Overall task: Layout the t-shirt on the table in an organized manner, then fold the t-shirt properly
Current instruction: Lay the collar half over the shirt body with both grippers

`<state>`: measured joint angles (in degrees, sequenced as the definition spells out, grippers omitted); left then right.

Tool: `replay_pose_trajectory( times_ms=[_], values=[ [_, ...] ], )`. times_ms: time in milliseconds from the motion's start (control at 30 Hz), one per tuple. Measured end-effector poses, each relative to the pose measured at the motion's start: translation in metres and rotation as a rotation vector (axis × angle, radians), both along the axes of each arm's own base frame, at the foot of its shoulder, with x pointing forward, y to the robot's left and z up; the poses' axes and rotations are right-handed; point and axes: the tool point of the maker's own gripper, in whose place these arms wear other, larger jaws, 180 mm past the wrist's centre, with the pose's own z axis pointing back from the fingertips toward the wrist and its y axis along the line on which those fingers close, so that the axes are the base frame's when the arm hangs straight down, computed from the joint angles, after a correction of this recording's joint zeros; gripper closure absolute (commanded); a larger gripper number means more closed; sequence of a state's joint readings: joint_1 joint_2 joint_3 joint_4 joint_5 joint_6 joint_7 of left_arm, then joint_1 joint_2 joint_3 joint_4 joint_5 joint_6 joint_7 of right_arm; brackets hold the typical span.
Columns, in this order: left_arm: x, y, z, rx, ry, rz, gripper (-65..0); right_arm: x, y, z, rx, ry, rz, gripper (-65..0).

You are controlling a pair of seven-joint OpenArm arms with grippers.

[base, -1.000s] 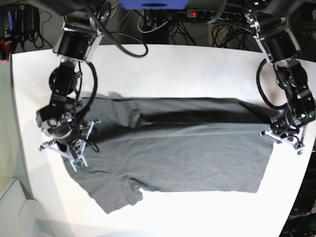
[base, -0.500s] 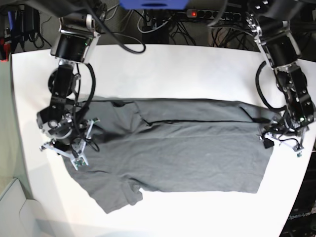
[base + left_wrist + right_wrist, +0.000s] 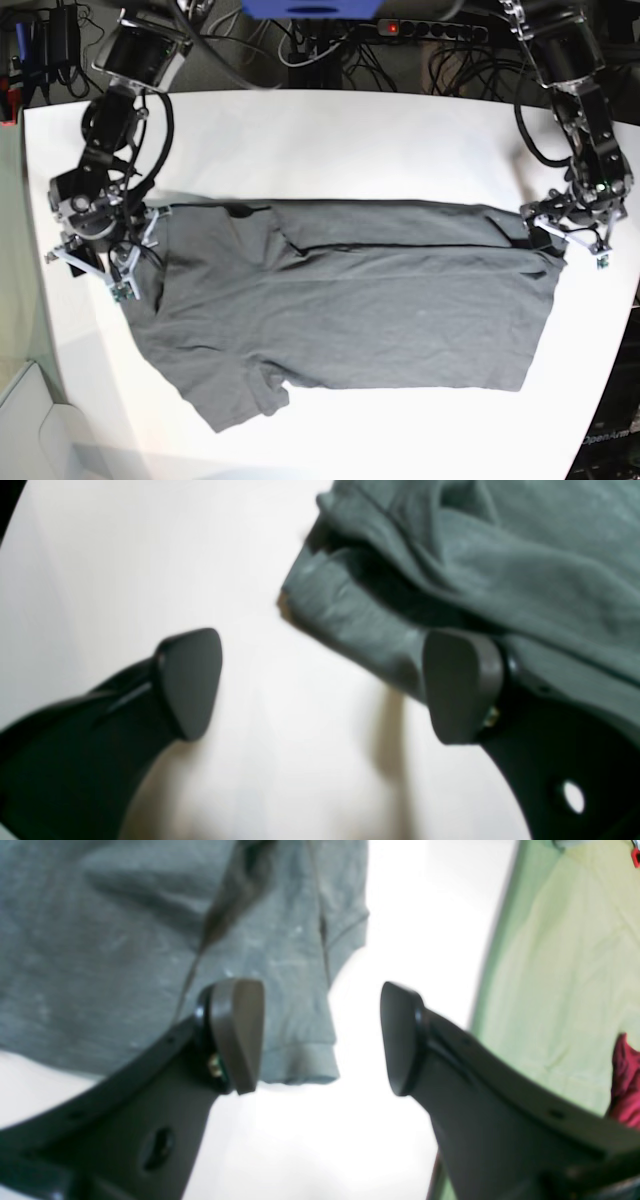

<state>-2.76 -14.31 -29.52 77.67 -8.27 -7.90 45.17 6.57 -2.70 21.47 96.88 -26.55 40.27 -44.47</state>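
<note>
The dark grey t-shirt point(image 3: 350, 310) lies spread on the white table point(image 3: 350, 140), with its far long edge folded over along a dark crease. My left gripper point(image 3: 565, 238) hovers open at the shirt's right end. In the left wrist view this gripper point(image 3: 325, 685) has bare table and part of the shirt's edge between its fingers point(image 3: 190, 680), and the bunched shirt edge point(image 3: 500, 570) lies behind the right finger. My right gripper point(image 3: 90, 272) stands open at the shirt's left end. In the right wrist view it point(image 3: 320, 1037) is over a sleeve hem point(image 3: 300, 1060), holding nothing.
Cables and a power strip point(image 3: 400, 28) run behind the table's far edge. The table's left edge and pale green floor point(image 3: 550, 965) are close to the right gripper, with a red object point(image 3: 625, 1080) on the floor. The table's right edge is near the left gripper.
Both grippers have opened and let go of the shirt's far edge. The lifted edge has dropped flat onto the shirt. Both arms have drawn back, towards the far side.
</note>
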Motion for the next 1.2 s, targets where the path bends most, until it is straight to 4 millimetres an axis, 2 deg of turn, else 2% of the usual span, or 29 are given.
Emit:
replay_pose_trajectory(
  times_ms=[133,367,700,800,867,1067,1200],
  values=[
    [-0.007,0.001,-0.023,-0.028,0.036,0.018,-61.8,-0.006,0.000,-0.004,0.000,0.015,-0.002,-37.3],
    [0.011,0.015,-0.024,-0.032,-0.001,0.042,-61.8,-0.012,-0.007,-0.008,-0.002,0.029,-0.023,-37.3],
    [0.018,0.009,-0.020,-0.037,-0.012,0.031,-61.8,-0.011,-0.005,-0.008,0.004,0.025,-0.019,-37.3],
    [0.020,0.009,-0.024,-0.047,-0.006,0.038,-60.4,-0.011,-0.005,-0.008,0.004,0.023,-0.019,-37.3],
    [0.024,0.010,-0.025,-0.055,-0.009,0.045,-54.4,-0.011,-0.005,-0.008,0.004,0.024,-0.019,-37.3],
    [0.040,0.012,-0.026,-0.080,-0.017,0.063,-24.6,-0.012,-0.006,-0.008,0.003,0.027,-0.021,-37.3],
    [0.046,0.005,-0.027,-0.083,-0.011,0.041,-10.3,-0.014,-0.007,-0.010,0.001,0.031,-0.019,-37.3]
  ],
)
